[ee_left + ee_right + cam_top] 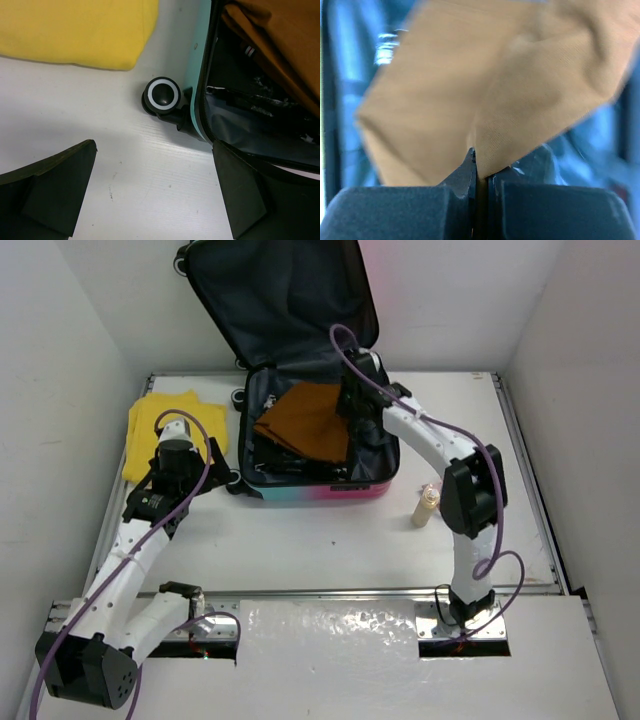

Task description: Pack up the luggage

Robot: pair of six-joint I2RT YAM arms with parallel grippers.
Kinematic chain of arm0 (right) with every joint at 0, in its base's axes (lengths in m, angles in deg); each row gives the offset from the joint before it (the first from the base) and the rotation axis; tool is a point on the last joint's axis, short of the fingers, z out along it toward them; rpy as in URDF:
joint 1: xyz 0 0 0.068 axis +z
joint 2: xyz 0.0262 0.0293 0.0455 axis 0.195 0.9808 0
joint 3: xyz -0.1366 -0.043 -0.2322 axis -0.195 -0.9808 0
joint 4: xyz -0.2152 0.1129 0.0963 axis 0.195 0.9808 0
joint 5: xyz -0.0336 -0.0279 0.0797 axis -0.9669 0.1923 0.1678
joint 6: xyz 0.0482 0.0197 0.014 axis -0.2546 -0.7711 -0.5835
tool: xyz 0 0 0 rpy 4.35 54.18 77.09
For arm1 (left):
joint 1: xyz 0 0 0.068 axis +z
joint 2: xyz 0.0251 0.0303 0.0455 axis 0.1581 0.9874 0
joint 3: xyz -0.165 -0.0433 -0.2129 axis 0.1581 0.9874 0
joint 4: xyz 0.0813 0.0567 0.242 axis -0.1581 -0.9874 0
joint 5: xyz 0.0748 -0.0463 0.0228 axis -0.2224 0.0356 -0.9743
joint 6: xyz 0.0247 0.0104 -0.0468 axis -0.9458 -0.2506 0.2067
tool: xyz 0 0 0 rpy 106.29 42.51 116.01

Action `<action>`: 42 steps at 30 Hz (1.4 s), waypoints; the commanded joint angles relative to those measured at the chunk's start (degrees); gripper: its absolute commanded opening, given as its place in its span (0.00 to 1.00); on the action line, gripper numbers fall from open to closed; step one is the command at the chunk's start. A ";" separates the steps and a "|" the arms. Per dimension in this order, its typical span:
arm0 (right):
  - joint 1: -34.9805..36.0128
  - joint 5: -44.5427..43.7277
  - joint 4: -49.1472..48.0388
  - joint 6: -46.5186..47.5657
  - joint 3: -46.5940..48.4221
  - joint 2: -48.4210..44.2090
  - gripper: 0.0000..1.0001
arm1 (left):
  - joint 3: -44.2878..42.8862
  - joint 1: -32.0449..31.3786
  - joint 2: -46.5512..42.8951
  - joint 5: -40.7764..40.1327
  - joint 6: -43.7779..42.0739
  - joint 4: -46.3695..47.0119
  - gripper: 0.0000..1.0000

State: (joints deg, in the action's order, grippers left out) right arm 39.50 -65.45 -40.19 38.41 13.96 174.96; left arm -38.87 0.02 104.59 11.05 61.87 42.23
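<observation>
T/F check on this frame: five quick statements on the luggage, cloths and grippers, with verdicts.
1. The luggage lies open. True.
2. The right gripper is shut on the orange cloth. True.
3. The left gripper holds the yellow cloth. False: it is open and empty, by the luggage's wheel.
4. The yellow cloth is inside the luggage. False: it lies on the table beside it.
5. The bottle stands on the table outside the luggage. True.
</observation>
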 commanded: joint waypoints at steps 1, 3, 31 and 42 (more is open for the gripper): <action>2.59 11.10 0.61 13.25 14.20 6.15 0.00 | 0.19 -0.41 -1.52 0.47 -0.93 2.92 1.00; 4.44 14.81 2.83 20.87 23.40 9.84 0.00 | 0.19 -0.41 -1.70 0.47 -1.02 3.01 1.00; -10.32 30.48 5.20 44.54 26.45 13.90 0.00 | 0.45 -0.23 -1.87 1.00 -1.11 3.36 1.00; -6.73 12.14 10.37 41.50 24.39 6.62 0.99 | 0.45 -0.15 -1.17 2.14 -1.46 3.63 1.00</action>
State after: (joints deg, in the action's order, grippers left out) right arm 29.57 -43.62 -30.28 81.62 33.00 189.37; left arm -38.44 0.04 103.41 12.21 60.99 43.12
